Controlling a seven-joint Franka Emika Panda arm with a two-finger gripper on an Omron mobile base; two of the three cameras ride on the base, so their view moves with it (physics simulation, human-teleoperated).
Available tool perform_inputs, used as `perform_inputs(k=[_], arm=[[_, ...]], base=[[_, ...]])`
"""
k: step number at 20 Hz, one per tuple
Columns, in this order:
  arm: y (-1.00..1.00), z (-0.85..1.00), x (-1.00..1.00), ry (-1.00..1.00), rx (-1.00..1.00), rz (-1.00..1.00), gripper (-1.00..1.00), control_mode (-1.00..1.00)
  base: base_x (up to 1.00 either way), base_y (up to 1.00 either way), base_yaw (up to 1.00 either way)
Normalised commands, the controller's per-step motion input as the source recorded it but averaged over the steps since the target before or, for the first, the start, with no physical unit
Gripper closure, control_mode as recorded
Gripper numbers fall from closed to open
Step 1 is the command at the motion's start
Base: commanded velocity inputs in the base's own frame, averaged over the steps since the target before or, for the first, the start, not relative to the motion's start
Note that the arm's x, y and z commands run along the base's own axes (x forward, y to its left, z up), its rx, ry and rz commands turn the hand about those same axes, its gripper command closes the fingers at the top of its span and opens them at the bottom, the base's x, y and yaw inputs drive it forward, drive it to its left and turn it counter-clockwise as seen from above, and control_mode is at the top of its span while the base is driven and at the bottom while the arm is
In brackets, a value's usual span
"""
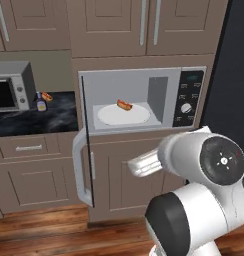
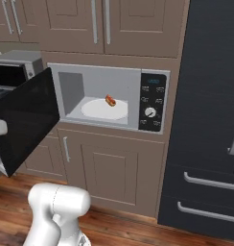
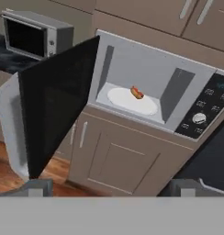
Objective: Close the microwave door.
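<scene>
Dark-glass microwave door [image 3: 56, 105] | swung outward, upright | gripper [image 3: 109, 188] apparently apart

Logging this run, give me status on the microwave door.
Gripper open, short of the microwave door. Door swung wide open, hot dog on the plate inside. Nothing blocking its swing.

The microwave door [image 3: 56, 105] stands wide open, with open floor [image 3: 6, 176] beside it.

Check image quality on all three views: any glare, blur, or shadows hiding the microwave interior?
Left base view: even light, the microwave interior readable, the arm slightly soft. Right base view: the microwave door glass flat black, no glare. Hand view: mild softness, the white plate clear.
</scene>
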Motion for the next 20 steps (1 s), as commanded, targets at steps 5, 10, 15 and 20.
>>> perform_inputs(k=[5, 10, 15, 20], arm=[[1.00, 0.41, -0.12, -0.25, 0.00, 0.00, -1.00, -1.00], [1.00, 0.04, 0.00, -0.18, -0.01, 0.01, -1.00, -1.00], [0.82, 0.00, 0.17, -0.14, -0.04, 0.00, -1.00, -1.00], [0.80, -0.06, 0.58, -0.05, -0.11, 0.00, -1.00, -1.00]], base=[[0.00, 0.00, 0.00], [0.00, 0.00, 0.00], [0.00, 0.00, 0.00], [0.00, 0.00, 0.00]])
